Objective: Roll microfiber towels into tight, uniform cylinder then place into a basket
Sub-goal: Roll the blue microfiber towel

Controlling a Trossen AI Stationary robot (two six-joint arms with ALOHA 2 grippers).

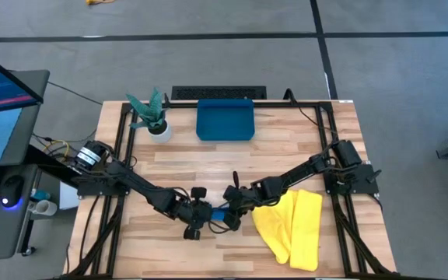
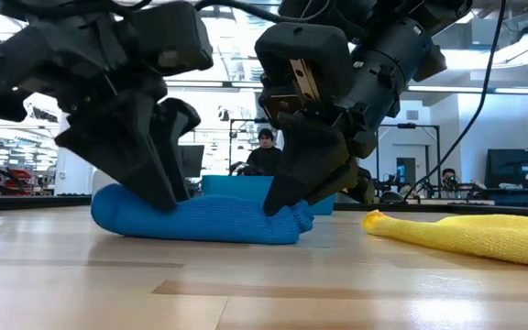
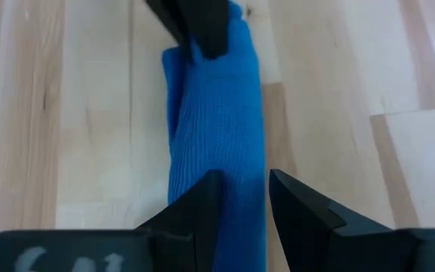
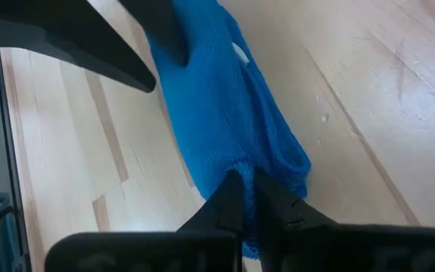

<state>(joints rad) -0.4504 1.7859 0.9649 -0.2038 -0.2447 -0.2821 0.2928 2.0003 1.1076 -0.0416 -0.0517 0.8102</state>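
Note:
The blue microfiber towel lies rolled into a short cylinder on the table's near middle. My left gripper is part open at its left end, and my right gripper is shut on its bunched right end. In the low view the left gripper and the right gripper both come down onto the roll. The yellow towel lies loosely folded on the table to the right. The teal basket stands at the far middle. My left gripper is at the roll's left end with its two parted fingers, which lie across the roll. It comes slanting down from the table's left. The roll rests on the table under it. My right gripper pinches the bunched cloth at the roll's right end between its nearly closed fingers. It comes slanting down from the table's right. That end lies on the table; the number of layers does not show.
A white plant pot stands left of the basket at the far side. The yellow towel lies close to the right of the roll. Bare wood runs along the near edge and between the roll and the basket.

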